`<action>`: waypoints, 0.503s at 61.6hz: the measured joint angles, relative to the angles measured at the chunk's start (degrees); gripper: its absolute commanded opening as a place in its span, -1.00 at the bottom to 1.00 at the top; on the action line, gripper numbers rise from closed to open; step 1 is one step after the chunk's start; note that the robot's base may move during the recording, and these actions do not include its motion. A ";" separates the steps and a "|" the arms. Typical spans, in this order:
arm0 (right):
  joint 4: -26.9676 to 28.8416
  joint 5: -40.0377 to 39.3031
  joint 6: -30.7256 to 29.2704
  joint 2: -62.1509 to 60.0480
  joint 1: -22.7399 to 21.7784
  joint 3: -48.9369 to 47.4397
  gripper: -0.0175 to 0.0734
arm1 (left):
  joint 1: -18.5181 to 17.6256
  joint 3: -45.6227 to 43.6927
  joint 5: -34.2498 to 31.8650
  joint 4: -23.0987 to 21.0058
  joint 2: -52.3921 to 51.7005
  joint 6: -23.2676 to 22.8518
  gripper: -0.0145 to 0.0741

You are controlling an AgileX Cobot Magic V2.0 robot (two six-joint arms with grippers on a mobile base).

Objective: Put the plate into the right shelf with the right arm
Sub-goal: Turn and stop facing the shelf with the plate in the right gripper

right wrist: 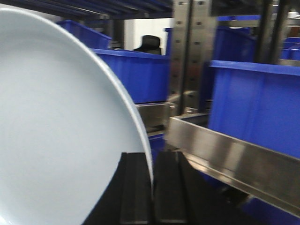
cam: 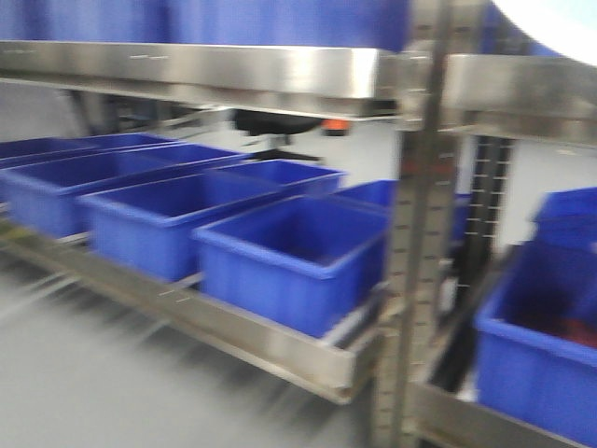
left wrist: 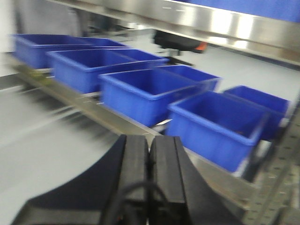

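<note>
Blue bins (cam: 298,261) fill the background as the right gripper (right wrist: 151,192), clamped on the rim of the plate (right wrist: 61,131), holds it on edge near the right shelf (right wrist: 234,159); pickup looks done, placement inside remains. The left gripper (left wrist: 150,159) sits closed, empty.

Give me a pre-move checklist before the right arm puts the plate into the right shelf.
1. Grip on the plate: ok, its rim sits between the fingers of the right gripper.
2. Idle left gripper: ok, shut and empty.
3. Gap from plate to the right shelf: ok, the right wrist view shows it apart from the front rail.
4. Free spot on that shelf: cannot tell, only blue bins show.
5. Sharp views: not ok, all are blurred.
</note>
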 measured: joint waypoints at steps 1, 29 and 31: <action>0.00 0.00 0.00 0.00 0.00 0.00 -0.50 | 0.00 0.00 0.00 0.00 0.00 0.00 -0.96; 0.00 0.00 0.00 0.00 0.00 0.00 -0.50 | 0.00 0.00 0.00 0.00 0.00 0.00 -0.96; 0.00 0.00 0.00 0.00 0.00 0.00 -0.50 | 0.00 0.00 0.00 0.00 0.00 0.00 -0.96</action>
